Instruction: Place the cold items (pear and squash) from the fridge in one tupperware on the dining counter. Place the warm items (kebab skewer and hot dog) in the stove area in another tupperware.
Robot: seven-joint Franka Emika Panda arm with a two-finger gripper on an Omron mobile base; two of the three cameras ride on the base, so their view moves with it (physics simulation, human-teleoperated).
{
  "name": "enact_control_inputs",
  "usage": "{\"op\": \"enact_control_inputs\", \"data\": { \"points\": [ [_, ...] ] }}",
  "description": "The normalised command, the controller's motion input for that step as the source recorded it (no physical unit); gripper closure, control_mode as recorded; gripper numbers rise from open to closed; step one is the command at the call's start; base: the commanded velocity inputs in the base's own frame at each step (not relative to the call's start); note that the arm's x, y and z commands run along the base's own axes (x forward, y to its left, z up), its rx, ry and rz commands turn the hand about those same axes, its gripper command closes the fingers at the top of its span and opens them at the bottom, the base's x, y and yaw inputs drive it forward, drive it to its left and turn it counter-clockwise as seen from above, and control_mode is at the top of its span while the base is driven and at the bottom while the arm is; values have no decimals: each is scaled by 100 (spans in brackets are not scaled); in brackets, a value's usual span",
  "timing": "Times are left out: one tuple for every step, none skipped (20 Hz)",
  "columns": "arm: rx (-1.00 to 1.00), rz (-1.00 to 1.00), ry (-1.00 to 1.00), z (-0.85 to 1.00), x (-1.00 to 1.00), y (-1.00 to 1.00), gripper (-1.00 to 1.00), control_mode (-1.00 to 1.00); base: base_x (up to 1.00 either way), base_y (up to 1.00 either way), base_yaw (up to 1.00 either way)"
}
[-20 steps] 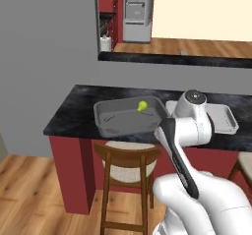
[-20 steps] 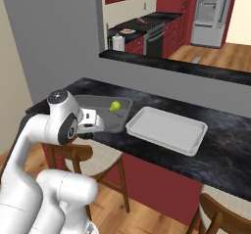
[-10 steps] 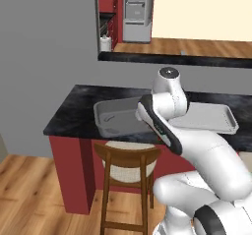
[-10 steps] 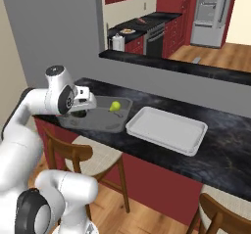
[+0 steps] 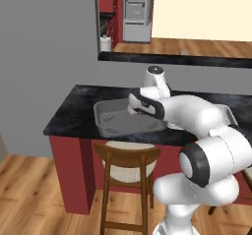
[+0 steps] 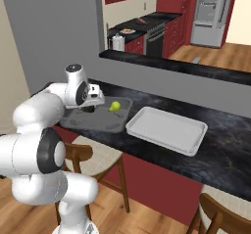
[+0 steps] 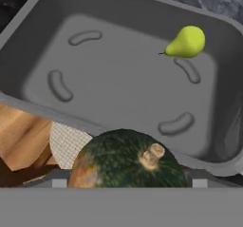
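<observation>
Dark-green load: small round dark green squash (image 7: 126, 158) with a tan stem stub, right under the hand camera; it hangs above the near rim of the tub rather than over the tub's floor
Claw: gripper (image 6: 89, 105) is clamped on the squash; its tips show on either side of the fruit in the hand view
Stool: woven cream seat of a wooden stool (image 7: 66, 143) shows just outside the tub's near rim, below the squash
Tub: deep mid-grey rectangular tupperware (image 7: 118, 83) with rounded corners, the landmark for every place here
Pear: small yellow-green pear (image 7: 186, 42) lies inside the tub, towards its far corner on the tray side
Change: a second ago the hand was on the tub's tray side; it has shifted a little inward; the pear has not moved
Meaning: probably a drop once the squash is carried inward past the rim; let go now, it may land on the rim or stool
Tray: shallow pale grey-white tray (image 6: 166, 129) just beside the tub holds nothing; warm items not begun
Counter: glossy black marbled dining counter (image 6: 220, 150) bears the tub
Fridge: tall grey fridge (image 6: 210, 8) stands far beyond the tub
</observation>
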Motion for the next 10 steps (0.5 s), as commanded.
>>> {"op": "enact_control_inputs", "data": {
  "points": [
    [0, 2, 11, -54, 99, 31, 100, -100, 0, 0, 0],
    [0, 1, 10, -50, 93, 36, 100, -100, 0, 0, 0],
    [0, 0, 14, -45, 91, 52, 100, -100, 0, 0, 0],
    [0, 0, 12, -34, 82, 58, 100, -100, 0, 0, 0],
    [0, 0, 7, -35, 79, 63, 100, -100, 0, 0, 0],
    [0, 0, 10, -43, 81, 71, 100, -100, 0, 0, 0],
    [0, 0, 11, -49, 82, 71, 100, -100, 0, 0, 0],
    [0, 0, 12, -54, 83, 66, 100, -100, 0, 0, 0],
    [0, 0, 11, -55, 81, 51, 100, -100, 0, 0, 0],
    [0, 0, 11, -59, 81, 39, 100, -100, 0, 0, 0]
  ]
}}
